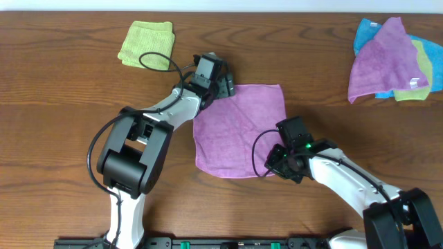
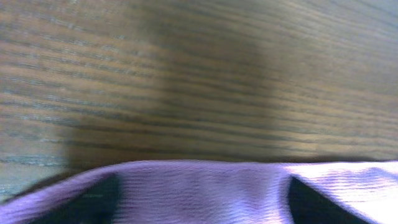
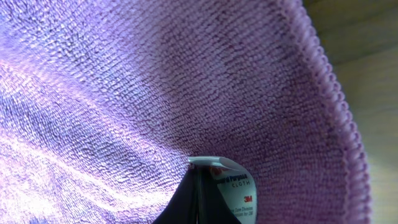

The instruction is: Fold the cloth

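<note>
A purple cloth (image 1: 242, 128) lies mostly flat in the middle of the wooden table. My left gripper (image 1: 225, 84) is at its far left corner. In the left wrist view the two dark fingers (image 2: 202, 205) stand apart, open, with the cloth's edge (image 2: 205, 186) spanning between them. My right gripper (image 1: 272, 166) is at the cloth's near right corner. In the right wrist view its fingers (image 3: 198, 171) are shut together on the purple cloth (image 3: 124, 93), right beside its white label (image 3: 233, 186).
A folded yellow-green cloth (image 1: 147, 43) lies at the back left. A pile of purple, blue and green cloths (image 1: 391, 59) lies at the back right. Bare wood (image 2: 199, 74) lies beyond the left gripper.
</note>
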